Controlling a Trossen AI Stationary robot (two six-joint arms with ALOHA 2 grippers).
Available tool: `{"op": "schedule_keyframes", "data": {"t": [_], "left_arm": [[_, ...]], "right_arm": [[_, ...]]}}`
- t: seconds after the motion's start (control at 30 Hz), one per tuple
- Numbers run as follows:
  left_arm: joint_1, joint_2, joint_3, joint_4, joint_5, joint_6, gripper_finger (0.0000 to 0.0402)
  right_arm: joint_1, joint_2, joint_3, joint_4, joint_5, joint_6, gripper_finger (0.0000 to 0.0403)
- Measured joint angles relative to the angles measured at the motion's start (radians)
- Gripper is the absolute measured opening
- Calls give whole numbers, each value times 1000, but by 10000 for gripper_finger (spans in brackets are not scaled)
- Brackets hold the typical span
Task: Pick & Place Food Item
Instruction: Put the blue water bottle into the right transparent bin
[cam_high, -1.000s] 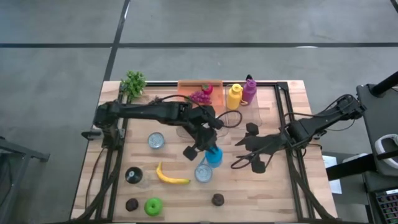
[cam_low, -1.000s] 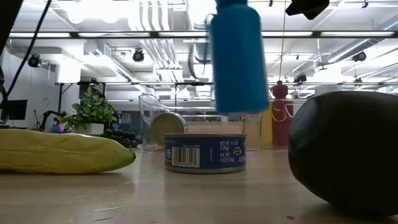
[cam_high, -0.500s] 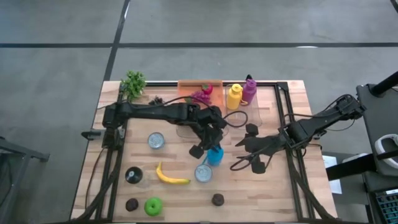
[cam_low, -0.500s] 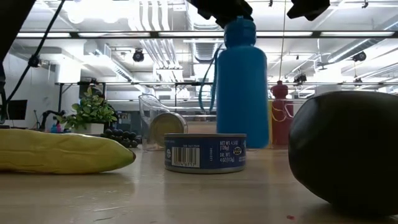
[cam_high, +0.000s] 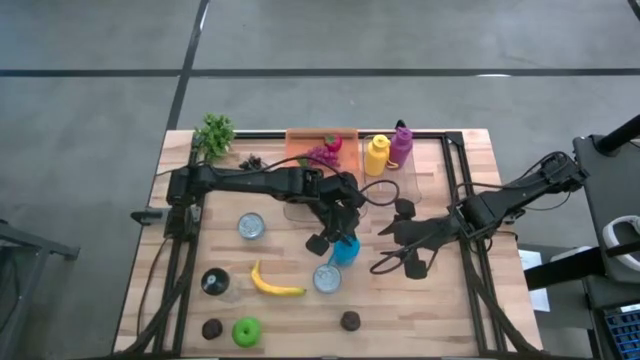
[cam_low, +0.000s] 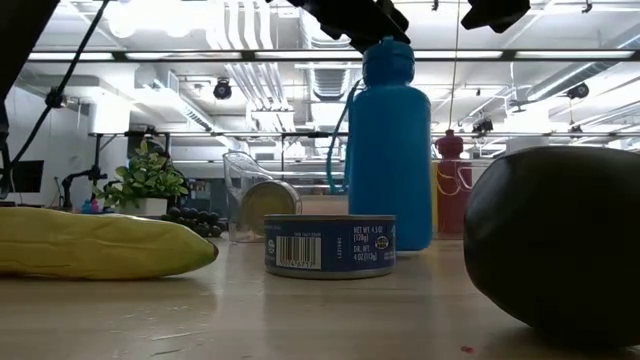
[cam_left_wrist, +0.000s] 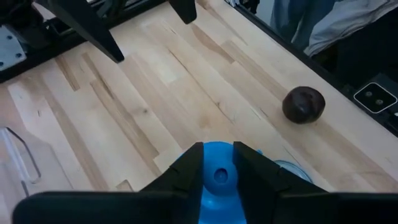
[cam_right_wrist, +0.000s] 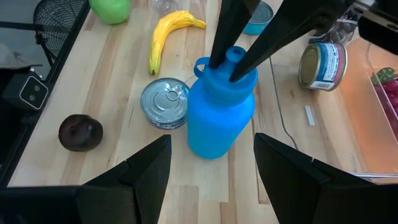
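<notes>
So the blue bottle (cam_low: 390, 150) is being held by its cap by the left pincer (cam_left_wrist: 217, 157). In the left wrist view the two fingers are pressed onto either side of the cap. The grip looks light, and how firm it really is can't be judged from here.

The relation that matters: the bottle is sitting directly below the left pincer, upright, with its long axis running straight down from the fingers to the table (cam_high: 440, 310). In the low view its base seems to be resting on the wood just behind the tin can (cam_low: 330, 243). So a straight lift-off is probably what's being called for, since any sideways drag would likely tip something that tall.

The right pincer (cam_high: 388, 245) is being kept spread wide with nothing in it, off to the side of the bottle and not touching it. The bottle is right ahead of it in the right wrist view, but the left one is plainly the nearer.

A bottle isn't really food, though. If a proper food item is being asked for, the banana (cam_high: 272, 283) is lying flat beyond the tin can from the left pincer, again closer to the left arm than the right.
</notes>
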Motion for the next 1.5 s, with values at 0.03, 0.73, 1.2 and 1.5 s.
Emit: {"op": "schedule_keyframes", "data": {"t": [0.03,0.73,1.2,1.5], "left_arm": [[-1,0,0,-1,0,0,91],[-2,-2,-37,66,-1,-3,97],[-1,-26,-37,105,-5,-29,97],[-1,-40,-37,131,-9,-26,97]], "right_arm": [[0,0,0,0,0,0,224],[0,0,0,1,0,4,224],[0,0,0,1,1,4,224],[-1,1,-1,1,1,4,224]]}}
